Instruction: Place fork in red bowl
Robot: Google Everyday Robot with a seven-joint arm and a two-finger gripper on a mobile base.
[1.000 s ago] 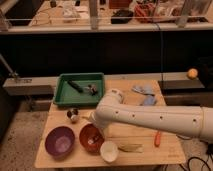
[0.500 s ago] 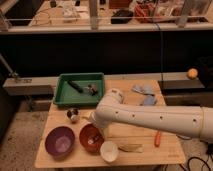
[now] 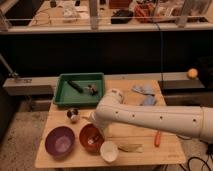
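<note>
The red bowl [image 3: 90, 138] stands on the wooden table [image 3: 135, 132] near its front left, between a purple bowl and a white bowl. My white arm reaches in from the right, and its gripper [image 3: 95, 130] hangs just over the bowl's back rim, mostly hidden by the wrist. A small pale sliver [image 3: 92, 144] lies inside the bowl; it may be the fork, but I cannot be sure.
A purple bowl [image 3: 60, 141] is left of the red one and a white bowl [image 3: 109, 151] is to its right. A green tray [image 3: 62, 95] behind holds a dark-handled tool [image 3: 76, 85]. An orange item [image 3: 158, 138] and blue cloths [image 3: 142, 91] lie to the right.
</note>
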